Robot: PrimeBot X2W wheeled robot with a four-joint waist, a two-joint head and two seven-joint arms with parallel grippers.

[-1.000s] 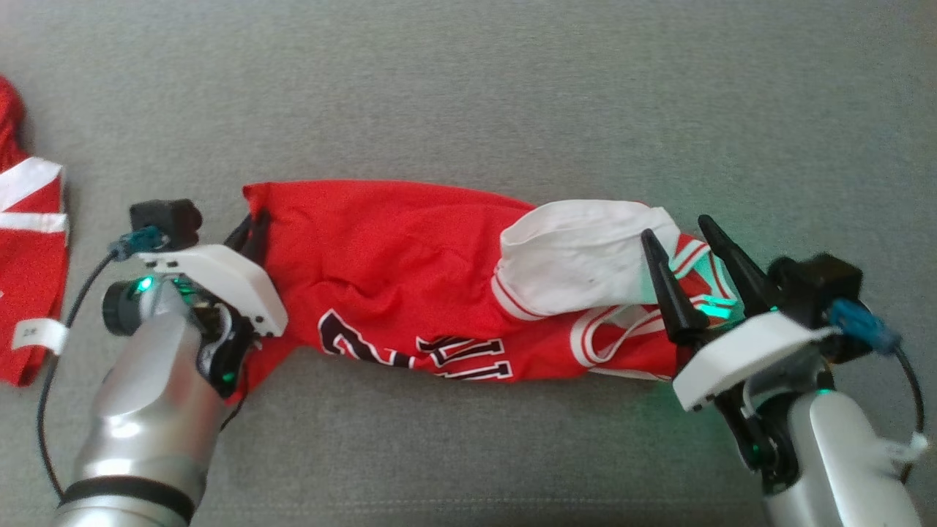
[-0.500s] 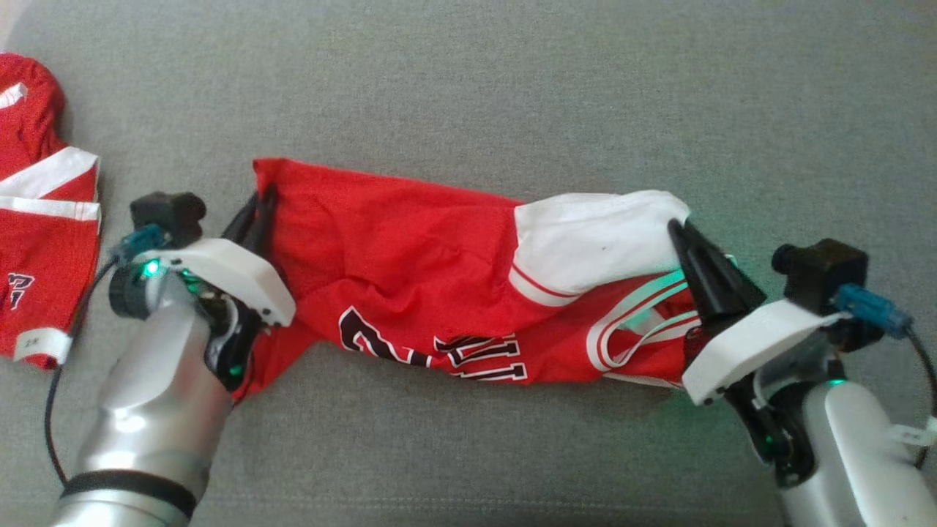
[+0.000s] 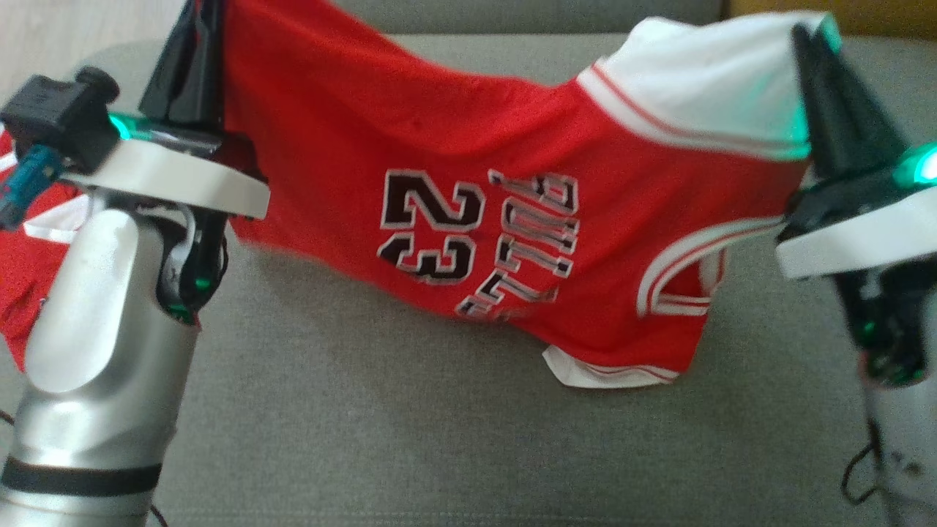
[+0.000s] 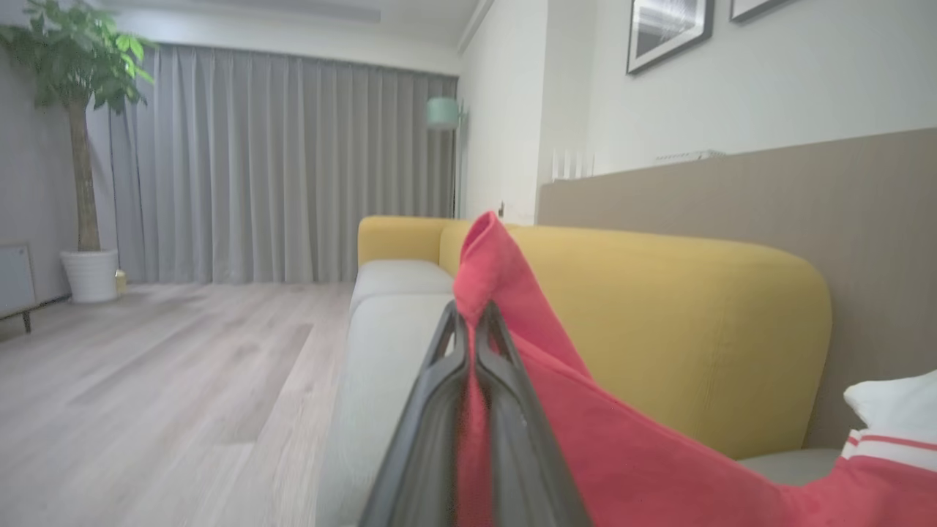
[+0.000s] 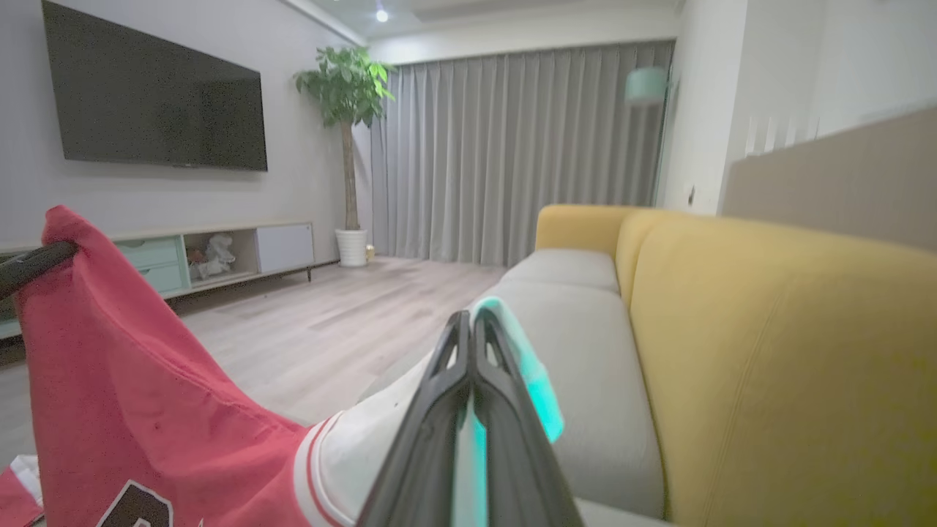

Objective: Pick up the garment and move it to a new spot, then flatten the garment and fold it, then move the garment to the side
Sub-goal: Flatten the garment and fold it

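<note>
Two tools hold a red jersey (image 3: 454,146) stretched across the upper half of the frame above a grey sofa seat (image 3: 410,439). Its white-trimmed corner hangs lowest at centre right. A black-and-white "23" and lettering run sideways across its middle. The left tool (image 3: 192,44), fingers pressed together, pinches the red edge at upper left. The right tool (image 3: 812,51), likewise closed, pinches a white panel at upper right.

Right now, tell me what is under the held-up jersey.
The grey seat cushion shows below the jersey, with its shadow. The cushion strip behind the hanging cloth is covered, so anything there is unseen.
</note>
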